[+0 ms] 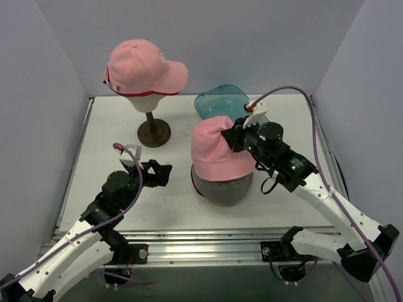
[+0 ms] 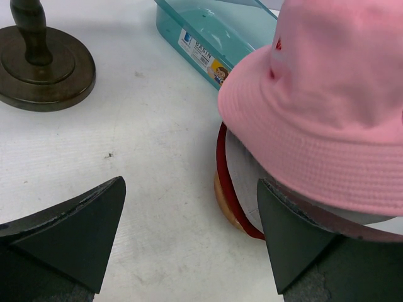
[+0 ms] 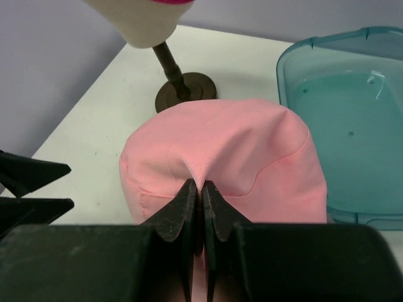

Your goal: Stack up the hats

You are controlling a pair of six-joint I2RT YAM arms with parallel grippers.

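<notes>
One pink peaked cap (image 1: 141, 66); one pink bucket hat (image 1: 217, 154) atop one grey hat (image 1: 223, 187), pinched by right gripper (image 3: 201, 189); left gripper (image 1: 162, 173) spread.

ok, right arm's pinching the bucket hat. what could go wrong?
1. The right gripper holds only a small fold of the pink bucket hat; it may slip on a pull.
2. Lifting could drag the grey hat underneath.
3. The teal tray sits close behind; a swing might knock it.
</notes>
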